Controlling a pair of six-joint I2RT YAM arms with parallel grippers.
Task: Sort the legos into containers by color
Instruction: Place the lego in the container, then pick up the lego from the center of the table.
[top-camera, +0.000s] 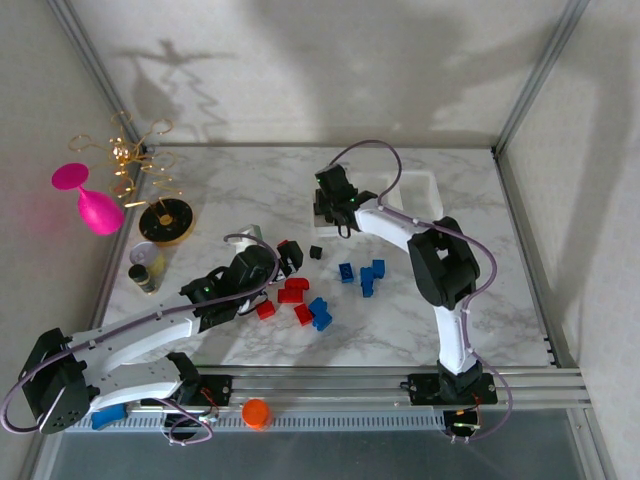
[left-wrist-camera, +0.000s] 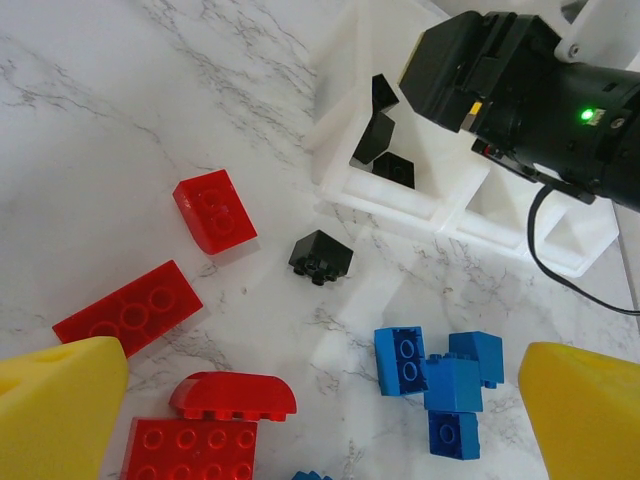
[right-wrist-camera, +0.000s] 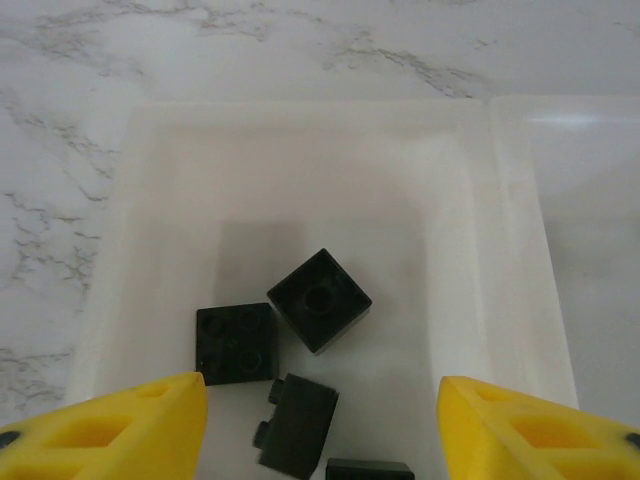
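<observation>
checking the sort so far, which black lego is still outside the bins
The lone black brick on the marble tabletop, just in front of the end bin, tipped on its side. The other black bricks lie inside it.

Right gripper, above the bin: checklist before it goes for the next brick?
1. Nothing held in right gripper, jaws apart: ok.
2. Bricks seen in the bin all black: ok.
3. Every black brick binned: not ok, a loose black brick lies on the table near the bin.
4. The left gripper open, empty, above red bricks: ok.
5. What the other bins hold: nothing that can be seen.
</observation>
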